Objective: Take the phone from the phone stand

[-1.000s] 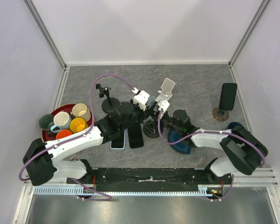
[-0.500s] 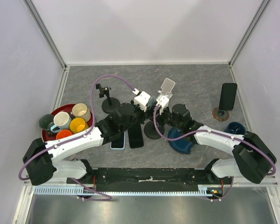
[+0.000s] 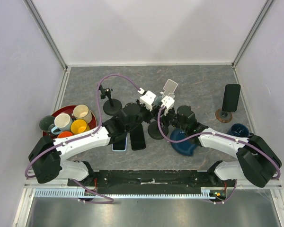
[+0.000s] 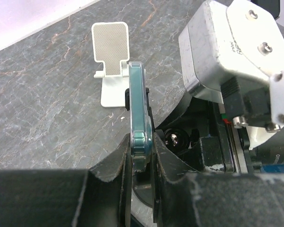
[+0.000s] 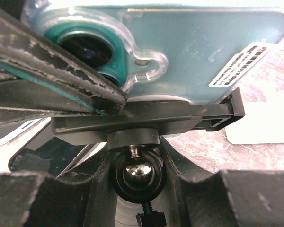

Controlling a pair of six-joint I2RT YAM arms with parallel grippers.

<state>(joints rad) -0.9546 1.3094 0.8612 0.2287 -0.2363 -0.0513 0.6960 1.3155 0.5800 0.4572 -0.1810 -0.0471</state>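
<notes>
Right claw (image 5: 137, 163) has swung in and narrowed since a second ago. It now seems to pinch the phone stand (image 5: 146, 120) at its ball joint (image 5: 137, 174), though the view is crowded. Left claw (image 4: 141, 165) is clamped tight on the phone (image 4: 137, 109), which sits edge-on in the cradle just above the right claw. Brace the stand and lift the phone straight up, no twist.

The phone (image 4: 138, 118), teal in a clear case, is standing upright on its long edge near the middle of the table, its back showing a camera lens and a white sticker. It is sitting in the black phone stand (image 5: 146, 124), whose clamp is riding on a shiny ball joint
</notes>
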